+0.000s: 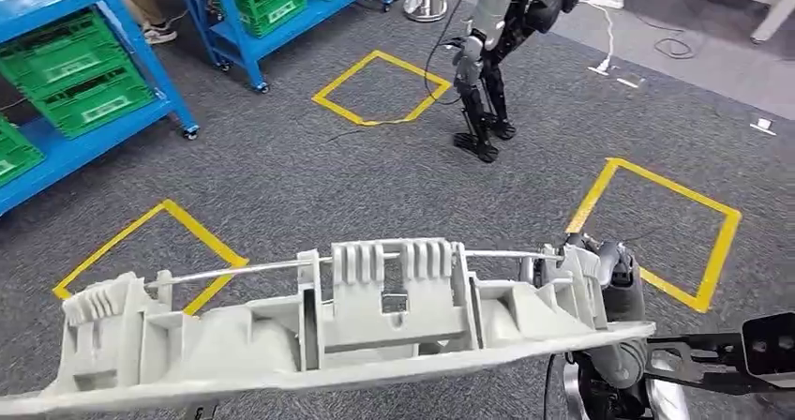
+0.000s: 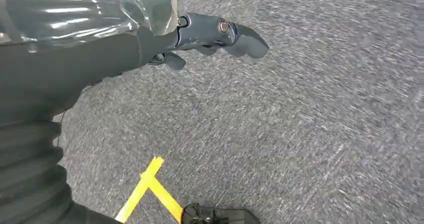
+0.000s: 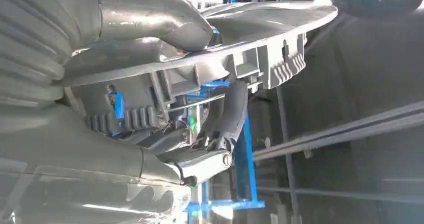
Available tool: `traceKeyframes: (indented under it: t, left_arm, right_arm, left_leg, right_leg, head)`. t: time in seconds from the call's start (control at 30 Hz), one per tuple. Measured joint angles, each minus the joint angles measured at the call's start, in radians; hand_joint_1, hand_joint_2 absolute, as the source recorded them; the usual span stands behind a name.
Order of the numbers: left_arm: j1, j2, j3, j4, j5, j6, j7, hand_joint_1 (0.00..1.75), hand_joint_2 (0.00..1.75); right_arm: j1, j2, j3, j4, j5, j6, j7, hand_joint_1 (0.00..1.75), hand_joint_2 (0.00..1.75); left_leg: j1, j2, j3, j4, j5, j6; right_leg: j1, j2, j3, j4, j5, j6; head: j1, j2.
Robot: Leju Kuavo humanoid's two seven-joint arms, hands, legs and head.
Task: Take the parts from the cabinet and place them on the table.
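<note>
A long grey plastic part (image 1: 375,336) with ribbed clips and a thin metal rod stretches across the bottom of the head view, held level above the carpet. My right hand (image 1: 614,289) grips its right end. In the right wrist view the thick thumb (image 3: 150,14) presses on the part's flat rim (image 3: 260,29) while dark fingers (image 3: 232,114) wrap its ribbed side. In the left wrist view, my left hand (image 2: 210,34) hangs over the grey carpet with its fingers stretched out and nothing in them.
Blue racks (image 1: 169,82) holding green crates (image 1: 84,82) stand at the far left. Yellow tape squares (image 1: 380,87) mark the grey carpet. Another humanoid robot (image 1: 487,54) stands ahead near a white power strip (image 1: 600,1). Yellow tape (image 2: 145,189) lies below my left hand.
</note>
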Motion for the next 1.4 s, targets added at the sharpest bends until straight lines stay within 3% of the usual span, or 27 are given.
traceKeyframes:
  t: [0.03, 0.07, 0.17, 0.2, 0.27, 0.33, 0.37, 0.4, 0.47, 0.53, 0.57, 0.6, 0.7, 0.73, 0.8, 0.87, 0.9, 0.93, 1.0, 1.03, 1.07, 1.1, 1.17, 1.23, 1.3, 1.33, 1.4]
  left_arm:
    - [0.0, 0.003, 0.001, -0.001, 0.0, 0.0, 0.0, 0.0, 1.75]
    - [0.002, 0.003, 0.001, -0.001, -0.001, 0.0, 0.0, 0.0, 1.75]
    - [0.006, 0.006, 0.003, -0.003, -0.002, 0.0, 0.001, 0.0, 1.75]
    - [0.006, 0.006, 0.004, -0.007, -0.003, -0.001, 0.001, 0.0, 1.75]
    - [0.003, 0.003, 0.005, -0.011, -0.004, -0.002, 0.0, 0.0, 1.75]
    - [0.008, 0.003, 0.008, -0.011, -0.004, -0.002, 0.0, 0.0, 1.75]
    - [0.011, 0.003, 0.008, -0.011, -0.004, -0.002, 0.001, 0.0, 1.75]
    - [0.012, 0.003, 0.008, -0.012, -0.004, -0.002, 0.001, 0.0, 1.75]
    - [0.011, 0.003, 0.008, -0.018, -0.01, -0.008, 0.002, 0.0, 1.75]
    - [0.01, 0.0, 0.009, -0.025, -0.018, -0.011, 0.003, 0.0, 1.75]
    - [0.01, 0.002, 0.01, -0.029, -0.019, -0.011, 0.004, 0.0, 1.75]
    - [0.01, 0.003, 0.011, -0.03, -0.021, -0.012, 0.005, 0.0, 1.75]
    - [0.01, -0.002, 0.014, -0.037, -0.021, -0.018, 0.006, 0.0, 1.75]
    - [0.01, -0.002, 0.016, -0.039, -0.022, -0.018, 0.006, 0.0, 1.75]
    - [0.013, -0.002, 0.018, -0.04, -0.022, -0.018, 0.006, 0.0, 1.75]
    - [0.021, -0.003, 0.022, -0.04, -0.02, -0.018, 0.006, 0.0, 1.75]
    - [0.026, -0.005, 0.024, -0.04, -0.019, -0.018, 0.006, 0.0, 1.75]
    - [0.029, -0.008, 0.025, -0.04, -0.018, -0.018, 0.006, 0.0, 1.75]
    - [0.032, -0.013, 0.026, -0.04, -0.015, -0.014, 0.005, 0.0, 1.75]
    - [0.032, -0.018, 0.028, -0.041, -0.012, -0.008, 0.005, 0.0, 1.75]
    - [0.033, -0.02, 0.031, -0.041, -0.011, -0.003, 0.005, 0.0, 1.75]
    - [0.038, -0.026, 0.033, -0.041, -0.011, 0.002, 0.005, 0.0, 1.75]
    - [0.041, -0.044, 0.035, -0.043, -0.012, 0.012, 0.006, 0.0, 1.75]
    - [0.044, -0.058, 0.038, -0.047, -0.024, 0.017, 0.012, 0.0, 1.75]
    - [0.047, -0.075, 0.038, -0.047, -0.042, 0.019, 0.013, 0.0, 1.75]
    - [0.051, -0.084, 0.038, -0.045, -0.049, 0.015, 0.014, 0.0, 1.75]
    - [0.059, -0.094, 0.038, -0.042, -0.052, 0.015, 0.014, 0.0, 1.75]
  right_arm:
    - [0.0, 0.0, 0.0, -0.001, 0.0, 0.0, 0.0, 1.75, 1.75]
    - [-0.003, 0.0, -0.001, -0.001, 0.0, 0.0, 0.0, 1.75, 1.75]
    - [0.0, 0.001, -0.003, -0.002, -0.001, 0.0, -0.001, 1.75, 1.75]
    - [0.0, 0.0, -0.004, -0.003, -0.001, 0.001, -0.001, 1.75, 1.75]
    - [-0.003, -0.002, -0.005, -0.004, -0.001, 0.001, 0.0, 1.75, 1.75]
    - [-0.005, -0.002, -0.005, -0.004, -0.002, 0.001, -0.001, 1.75, 1.75]
    - [-0.004, -0.003, -0.006, -0.004, -0.002, 0.001, -0.001, 1.75, 1.75]
    - [-0.003, -0.004, -0.007, -0.004, -0.002, 0.002, -0.001, 1.75, 1.75]
    - [0.0, -0.006, -0.009, -0.004, -0.002, 0.004, -0.001, 1.75, 1.75]
    - [0.0, -0.006, -0.011, -0.004, -0.003, 0.005, -0.001, 1.75, 1.75]
    - [0.0, -0.006, -0.013, -0.005, -0.003, 0.005, -0.002, 1.75, 1.75]
    - [0.004, -0.006, -0.014, -0.008, -0.003, 0.005, -0.002, 1.75, 1.75]
    - [0.007, -0.007, -0.017, -0.008, -0.003, 0.005, -0.003, 1.75, 1.75]
    - [0.008, -0.007, -0.017, -0.009, -0.003, 0.005, -0.003, 1.75, 1.75]
    - [0.008, -0.007, -0.019, -0.01, -0.003, 0.006, -0.003, 1.75, 1.75]
    - [0.01, -0.006, -0.019, -0.01, -0.004, 0.007, -0.003, 1.75, 1.75]
    - [0.014, -0.007, -0.019, -0.01, -0.004, 0.009, -0.003, 1.75, 1.75]
    - [0.018, -0.008, -0.02, -0.01, -0.005, 0.011, -0.003, 1.75, 1.75]
    - [0.021, -0.011, -0.022, -0.01, -0.01, 0.018, -0.005, 1.75, 1.75]
    - [0.024, -0.014, -0.024, -0.01, -0.017, 0.024, -0.007, 1.75, 1.75]
    - [0.027, -0.018, -0.026, -0.01, -0.024, 0.027, -0.01, 1.75, 1.75]
    - [0.028, -0.023, -0.031, -0.01, -0.03, 0.032, -0.013, 1.75, 1.75]
    - [0.046, -0.034, -0.04, -0.009, -0.04, 0.043, -0.016, 1.75, 1.75]
    - [0.058, -0.044, -0.056, -0.01, -0.045, 0.058, -0.018, 1.75, 1.75]
    - [0.075, -0.053, -0.074, -0.014, -0.047, 0.072, -0.018, 1.75, 1.75]
    - [0.082, -0.055, -0.084, -0.021, -0.048, 0.077, -0.018, 1.75, 1.75]
    - [0.105, -0.056, -0.099, -0.027, -0.048, 0.08, -0.018, 1.75, 1.75]
  left_leg:
    - [0.001, -0.058, 0.037, -0.074, 0.011, 0.011]
    - [0.001, -0.084, 0.04, -0.084, 0.007, 0.017]
    - [-0.009, -0.051, 0.034, -0.084, 0.012, 0.025]
    - [-0.006, -0.033, 0.04, -0.102, 0.025, 0.036]
    - [-0.002, -0.007, 0.041, -0.118, 0.039, 0.044]
    - [-0.005, 0.024, 0.034, -0.118, 0.041, 0.047]
    - [-0.006, 0.042, 0.03, -0.117, 0.042, 0.047]
    - [-0.006, 0.056, 0.027, -0.117, 0.043, 0.046]
    - [-0.006, 0.082, 0.026, -0.115, 0.043, 0.044]
    - [-0.005, 0.101, 0.025, -0.103, 0.038, 0.035]
    - [-0.014, 0.11, 0.019, -0.096, 0.031, 0.026]
    - [-0.015, 0.116, 0.019, -0.091, 0.029, 0.021]
    - [-0.01, 0.135, 0.019, -0.089, 0.032, 0.012]
    - [-0.003, 0.116, 0.015, -0.082, 0.021, 0.002]
    - [0.003, 0.047, -0.025, 0.021, -0.056, -0.005]
    - [0.003, 0.031, -0.1, 0.187, -0.128, -0.007]
    - [0.003, 0.029, -0.126, 0.24, -0.137, -0.005]
    - [0.003, 0.028, -0.123, 0.233, -0.12, -0.001]
    - [0.001, 0.017, -0.058, 0.097, -0.035, 0.014]
    - [0.0, -0.008, -0.006, -0.008, 0.016, 0.025]
    - [0.0, -0.065, 0.021, -0.06, 0.02, 0.038]
    - [0.0, -0.078, 0.018, -0.067, 0.023, 0.042]
    - [-0.009, -0.055, 0.019, -0.072, 0.022, 0.046]
    - [-0.003, -0.024, 0.029, -0.11, 0.04, 0.053]
    - [-0.005, -0.001, 0.037, -0.13, 0.054, 0.062]
    - [-0.007, 0.015, 0.033, -0.129, 0.054, 0.062]
    - [-0.01, 0.047, 0.029, -0.128, 0.054, 0.062]
  right_leg:
    - [-0.005, 0.008, -0.001, -0.001, 0.003, 0.004]
    - [0.001, 0.017, -0.01, 0.001, 0.009, 0.013]
    - [-0.011, 0.05, -0.022, -0.004, 0.024, 0.031]
    - [-0.006, 0.058, -0.025, -0.008, 0.03, 0.039]
    - [0.001, -0.038, -0.061, 0.051, -0.011, 0.025]
    - [-0.001, -0.06, -0.131, 0.209, -0.082, 0.017]
    - [-0.003, -0.062, -0.166, 0.291, -0.11, 0.02]
    - [-0.005, -0.063, -0.176, 0.322, -0.116, 0.028]
    - [-0.008, -0.072, -0.113, 0.234, -0.085, 0.049]
    - [-0.01, -0.112, 0.008, 0.034, -0.03, 0.065]
    - [-0.001, -0.135, 0.031, 0.002, -0.036, 0.053]
    - [-0.002, -0.119, 0.026, -0.004, -0.029, 0.04]
    - [0.0, -0.094, 0.017, -0.001, -0.023, 0.027]
    - [-0.009, -0.085, 0.018, -0.003, -0.019, 0.02]
    - [-0.007, -0.072, 0.015, -0.003, -0.016, 0.011]
    - [-0.002, -0.052, 0.01, -0.003, -0.013, 0.006]
    - [0.002, -0.04, 0.008, -0.003, -0.011, 0.004]
    - [0.004, -0.028, 0.008, -0.002, -0.009, 0.001]
    - [0.008, -0.004, 0.011, -0.002, -0.008, 0.002]
    - [0.008, 0.009, 0.014, -0.002, -0.008, 0.003]
    - [0.002, 0.015, 0.012, -0.004, -0.006, 0.005]
    - [0.009, 0.024, 0.006, -0.002, 0.0, 0.015]
    - [-0.006, 0.046, -0.005, -0.004, 0.007, 0.026]
    - [0.002, 0.06, -0.009, -0.01, 0.015, 0.04]
    - [0.007, -0.034, -0.057, 0.071, -0.035, 0.027]
    - [0.005, -0.051, -0.094, 0.152, -0.07, 0.025]
    - [0.0, -0.06, -0.159, 0.295, -0.12, 0.031]
  head:
    - [0.0, 0.0]
    - [0.004, 0.0]
    - [-0.005, 0.0]
    - [-0.005, 0.0]
    - [0.002, 0.0]
    - [0.003, 0.0]
    - [0.003, 0.0]
    - [0.003, 0.0]
    - [0.003, 0.0]
    - [0.003, 0.0]
    - [0.003, 0.0]
    - [0.0, 0.0]
    - [0.002, 0.0]
    - [0.001, 0.0]
    - [0.0, 0.0]
    - [0.0, 0.0]
    - [0.001, 0.0]
    - [0.0, 0.0]
    - [0.0, 0.0]
    - [0.001, 0.0]
    - [0.002, 0.0]
    - [0.005, 0.0]
    - [-0.008, 0.0]
    - [-0.006, 0.0]
    - [0.0, 0.0]
    - [0.002, 0.0]
    - [0.002, 0.0]
